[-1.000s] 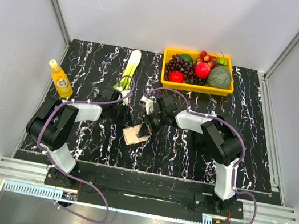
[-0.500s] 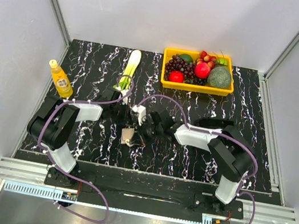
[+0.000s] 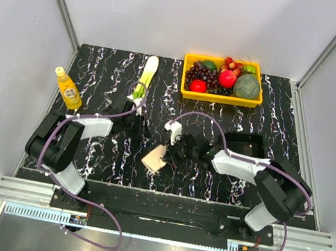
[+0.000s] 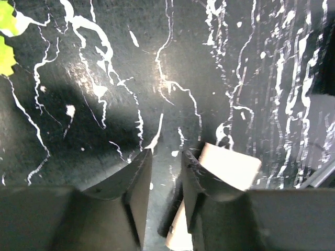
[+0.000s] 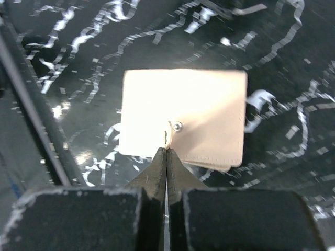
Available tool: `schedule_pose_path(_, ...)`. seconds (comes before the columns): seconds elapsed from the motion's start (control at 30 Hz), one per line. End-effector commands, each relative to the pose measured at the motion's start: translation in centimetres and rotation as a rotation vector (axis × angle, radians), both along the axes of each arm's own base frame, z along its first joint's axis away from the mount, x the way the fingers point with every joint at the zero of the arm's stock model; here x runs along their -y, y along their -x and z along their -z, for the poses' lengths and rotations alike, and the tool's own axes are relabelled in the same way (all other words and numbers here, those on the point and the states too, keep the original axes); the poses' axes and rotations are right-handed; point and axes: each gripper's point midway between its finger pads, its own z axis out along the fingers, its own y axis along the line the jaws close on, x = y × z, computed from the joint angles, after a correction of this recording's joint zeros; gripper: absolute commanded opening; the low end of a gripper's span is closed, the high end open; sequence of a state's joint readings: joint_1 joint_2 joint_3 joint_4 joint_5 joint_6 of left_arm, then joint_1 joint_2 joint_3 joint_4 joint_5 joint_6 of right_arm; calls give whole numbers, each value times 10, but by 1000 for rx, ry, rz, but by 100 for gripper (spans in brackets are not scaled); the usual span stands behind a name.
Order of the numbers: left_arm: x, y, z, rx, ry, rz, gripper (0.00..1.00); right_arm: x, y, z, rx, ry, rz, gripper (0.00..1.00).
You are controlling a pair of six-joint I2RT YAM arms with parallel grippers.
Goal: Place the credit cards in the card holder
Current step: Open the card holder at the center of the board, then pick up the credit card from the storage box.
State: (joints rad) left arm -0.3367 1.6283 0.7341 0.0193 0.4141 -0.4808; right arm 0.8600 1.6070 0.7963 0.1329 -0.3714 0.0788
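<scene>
Item one, the card holder (image 5: 183, 112): you find it folded shut, beige outer face up to the right wrist camera, with a small metal stud and a clasp tab at its near edge. It sits at the middle of the black marbled table (image 3: 268, 149), closer to the near edge than the far one. Whether it lies flat or is tipped up you cannot tell. Item two, the right gripper (image 5: 166, 150): your view shows its fingers pressed together, the tips meeting right at the clasp tab. Whether the tab is pinched between them cannot be told. Item three, the left gripper (image 4: 166, 153): fingers a little apart, a narrow gap between them with bare table and a strip of the holder in it. It is just left of and beyond the holder, a corner of which shows past the right-hand finger. Item four, at the far edge: a yellow basket (image 3: 225, 99) of fruit right of centre and a leek (image 3: 145, 76) left of it. Item five: a yellow bottle (image 3: 67, 88) upright at the left edge.
</scene>
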Motion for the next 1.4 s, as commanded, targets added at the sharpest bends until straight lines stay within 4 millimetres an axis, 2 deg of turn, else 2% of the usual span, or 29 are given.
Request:
schedule_pose_path(0.0,-2,-6,-32,92,27,-20,39,35,-29,-3,96,61,138,0)
schedule_pose_path(0.07,-3,-2,-38,105,27,-21,43,47,-30,-6,111,66,138,0)
schedule_pose_path(0.1,-4,-3,-43,123,21,-25,49,55,-28,-9,111,77,157,0)
schedule_pose_path(0.2,-10,5,-47,127,1,-37,53,68,-19,-13,85,58,209,11)
schedule_pose_path(0.27,-11,9,-52,142,-8,-36,56,82,-18,-10,49,78,304,32)
schedule_pose_path(0.3,-12,11,-53,148,-24,-29,57,84,-20,-15,42,66,341,52)
schedule_pose_path(0.33,-13,13,-55,157,-39,-27,60,89,-22,-21,37,70,389,58)
schedule_pose_path(0.4,-15,14,-60,181,-64,-35,67,96,-34,-49,50,77,488,61)
schedule_pose_path(0.43,-14,15,-65,197,-65,-39,71,105,-46,-66,81,82,581,67)
schedule_pose_path(0.53,-9,15,-85,262,-91,-37,79,155,-78,-107,143,145,919,64)
schedule_pose_path(0.6,-7,13,-103,318,-112,-45,86,186,-84,-116,79,197,1081,70)
schedule_pose_path(0.67,-7,12,-124,346,-122,-61,90,217,-88,-115,-29,257,1204,69)
schedule_pose_path(0.7,-9,11,-136,362,-128,-68,95,226,-86,-114,-81,286,1240,69)
schedule_pose_path(0.8,-19,7,-158,411,-168,-92,99,243,-86,-115,-154,372,1286,70)
schedule_pose_path(0.87,-23,7,-165,427,-200,-75,99,245,-89,-108,-193,419,1275,70)
schedule_pose_path(1.0,-24,10,-164,407,-222,-55,99,262,-93,-81,-303,491,1299,71)
schedule_pose_path(1.1,-17,13,-164,434,-183,-11,99,281,-110,-63,-294,446,1323,66)
schedule_pose_path(1.2,-13,16,-165,469,-171,32,99,277,-133,-54,-291,310,1262,64)
schedule_pose_path(1.27,-14,19,-166,466,-181,47,99,276,-140,-47,-331,283,1249,58)
schedule_pose_path(1.37,-10,23,-165,462,-167,90,99,271,-141,-31,-379,282,1216,59)
